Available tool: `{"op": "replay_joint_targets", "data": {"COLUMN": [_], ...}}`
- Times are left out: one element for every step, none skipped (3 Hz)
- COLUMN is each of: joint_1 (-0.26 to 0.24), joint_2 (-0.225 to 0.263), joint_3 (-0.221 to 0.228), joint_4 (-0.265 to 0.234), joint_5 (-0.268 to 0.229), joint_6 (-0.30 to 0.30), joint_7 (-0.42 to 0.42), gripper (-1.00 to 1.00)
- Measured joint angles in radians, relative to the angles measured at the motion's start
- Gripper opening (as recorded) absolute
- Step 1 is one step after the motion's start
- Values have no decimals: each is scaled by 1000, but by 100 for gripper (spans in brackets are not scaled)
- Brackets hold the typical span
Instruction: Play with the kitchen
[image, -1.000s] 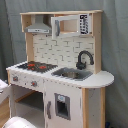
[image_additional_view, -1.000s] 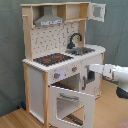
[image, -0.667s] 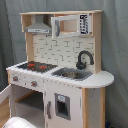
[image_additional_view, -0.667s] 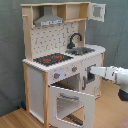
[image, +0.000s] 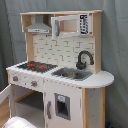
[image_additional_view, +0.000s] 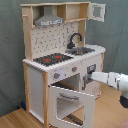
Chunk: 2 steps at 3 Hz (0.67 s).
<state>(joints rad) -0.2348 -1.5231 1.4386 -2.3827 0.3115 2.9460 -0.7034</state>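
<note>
The kitchen (image: 60, 65) is a tall white and light-wood toy with a grey hood (image: 40, 25), a black faucet (image: 84, 59) over a sink (image: 72, 74), and a red-ringed hob (image: 36, 66). In the second exterior view the windowed oven door (image_additional_view: 72, 105) stands open, swung outward. The white arm comes in from the second exterior view's right. My gripper (image_additional_view: 87, 78) is close to the front panel, just right of the knobs (image_additional_view: 56, 75) and above the open oven door. In the first exterior view only a white part of the arm (image: 17, 122) shows at the bottom left.
A small upper cabinet door (image_additional_view: 97, 11) stands open at the top right of the kitchen. A lower cupboard door (image: 62, 106) with a dark panel is shut. A grey curtain (image_additional_view: 115, 30) hangs behind, and a wooden floor (image_additional_view: 15, 120) lies below.
The arm has shifted slightly lower in front of the kitchen. The oven door and the rest of the kitchen have not moved.
</note>
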Motion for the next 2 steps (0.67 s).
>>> {"op": "replay_joint_targets", "data": {"joint_1": [-23, -58], "joint_2": [-1, -1], "joint_3": [30, 51], "joint_4": [61, 126], "joint_5": [0, 0], "joint_6": [0, 0], "joint_7": [95, 181], "gripper": [100, 100]}}
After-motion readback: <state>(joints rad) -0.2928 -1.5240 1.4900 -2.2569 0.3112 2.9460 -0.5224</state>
